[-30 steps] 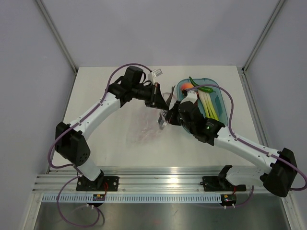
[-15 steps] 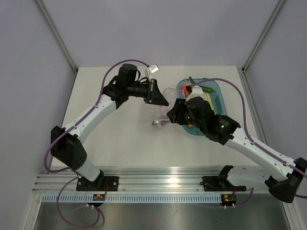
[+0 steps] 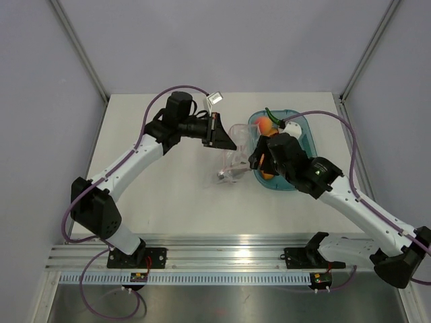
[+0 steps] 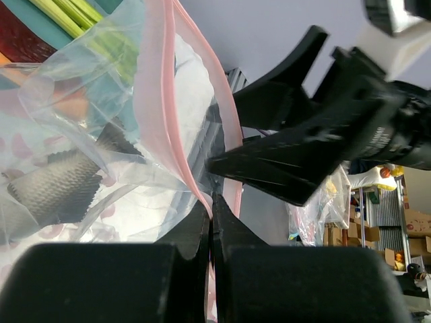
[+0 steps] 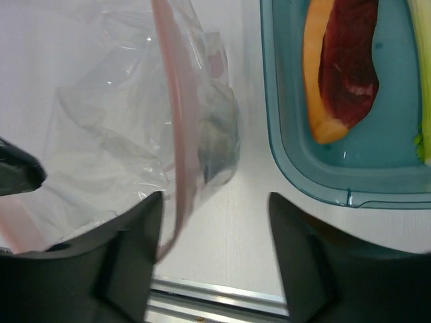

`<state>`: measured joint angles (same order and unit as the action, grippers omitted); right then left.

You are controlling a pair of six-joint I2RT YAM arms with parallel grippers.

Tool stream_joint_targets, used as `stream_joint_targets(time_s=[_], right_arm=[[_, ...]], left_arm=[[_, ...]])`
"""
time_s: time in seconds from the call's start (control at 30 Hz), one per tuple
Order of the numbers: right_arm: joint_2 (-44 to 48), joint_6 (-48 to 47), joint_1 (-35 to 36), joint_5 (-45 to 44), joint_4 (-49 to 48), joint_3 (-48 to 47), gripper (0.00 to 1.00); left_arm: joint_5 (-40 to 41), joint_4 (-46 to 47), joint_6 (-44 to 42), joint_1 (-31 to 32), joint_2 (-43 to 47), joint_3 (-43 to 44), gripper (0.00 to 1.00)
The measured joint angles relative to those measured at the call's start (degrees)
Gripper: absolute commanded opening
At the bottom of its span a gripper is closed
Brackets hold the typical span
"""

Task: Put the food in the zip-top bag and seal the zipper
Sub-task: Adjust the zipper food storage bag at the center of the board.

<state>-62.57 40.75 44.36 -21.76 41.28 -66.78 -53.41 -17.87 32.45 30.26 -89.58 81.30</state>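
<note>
The clear zip-top bag (image 3: 232,158) hangs from my left gripper (image 3: 225,140), which is shut on the pinkish-red zipper (image 4: 168,128) at the bag's mouth. My left gripper (image 4: 213,202) has its jaws pressed together on that strip. My right gripper (image 3: 259,160) is open beside the bag, its fingers (image 5: 135,256) apart over bare table with the bag's zipper edge between them. The zipper (image 5: 172,134) runs just inside the left side of its gap. Food lies in the teal tray: an orange-and-red wedge (image 5: 343,67), light green stalks (image 4: 67,10), a peach (image 3: 266,124) and a dark green chili (image 3: 287,126).
The teal tray (image 3: 301,134) stands at the right back, its near rim (image 5: 303,182) close to my right fingers. A grey shape (image 5: 219,148) shows through the bag's lower part. An aluminium rail (image 3: 222,252) runs along the near edge.
My right gripper went from shut to open, let go of the bag and shifted right toward the tray. The left gripper kept its hold, and the bag now hangs up off the table.
</note>
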Motion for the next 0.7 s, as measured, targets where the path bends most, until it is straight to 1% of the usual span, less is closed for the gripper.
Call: stream_joint_targets(time_s=[0.03, 0.07, 0.1, 0.13, 0.2, 0.27, 0.33, 0.47, 0.57, 0.7], right_arm=[[-1.0, -0.1, -0.5, 0.7, 0.0, 0.3, 0.54], [-2.0, -0.1, -1.0, 1.9, -0.1, 0.7, 0.35], [-2.8, -0.2, -1.2, 2.5, -0.4, 0.9, 0.23], [-3.9, -0.4, -1.5, 3.5, -0.6, 1.0, 0.14], [-5.9, -0.8, -2.0, 5.3, -1.5, 1.0, 0.0], [-7.6, -1.2, -2.4, 6.7, -2.3, 0.5, 0.0], [-9.8, -2.1, -2.5, 8.3, -1.9, -2.1, 0.0], [-12.4, -4.8, -2.5, 10.6, -2.7, -10.3, 0.0], [-12.1, -6.5, -2.5, 11.4, -6.0, -13.7, 0.0], [-13.9, -7.4, -2.6, 11.8, -9.5, -13.1, 0.0]], left_arm=[[0.0, 0.0, 0.1, 0.0, 0.0, -0.2, 0.0], [0.0, 0.0, 0.2, 0.0, 0.1, -0.3, 0.0], [0.0, -0.1, 0.2, 0.0, 0.2, -0.4, 0.0], [0.0, -0.1, 0.1, 0.0, 0.3, -0.4, 0.0], [0.1, -1.1, -0.4, -0.1, 0.6, -0.4, 0.0], [0.8, -4.1, -1.9, -0.5, 1.2, -0.1, 0.0], [2.9, -9.0, -3.7, -1.2, 1.5, 1.7, 0.0], [10.0, -19.6, -6.8, -1.9, 2.5, 9.5, 0.0], [13.3, -22.2, -7.4, -2.1, 4.9, 12.3, 0.0], [16.0, -23.1, -7.4, -2.1, 6.6, 10.3, 0.0]])
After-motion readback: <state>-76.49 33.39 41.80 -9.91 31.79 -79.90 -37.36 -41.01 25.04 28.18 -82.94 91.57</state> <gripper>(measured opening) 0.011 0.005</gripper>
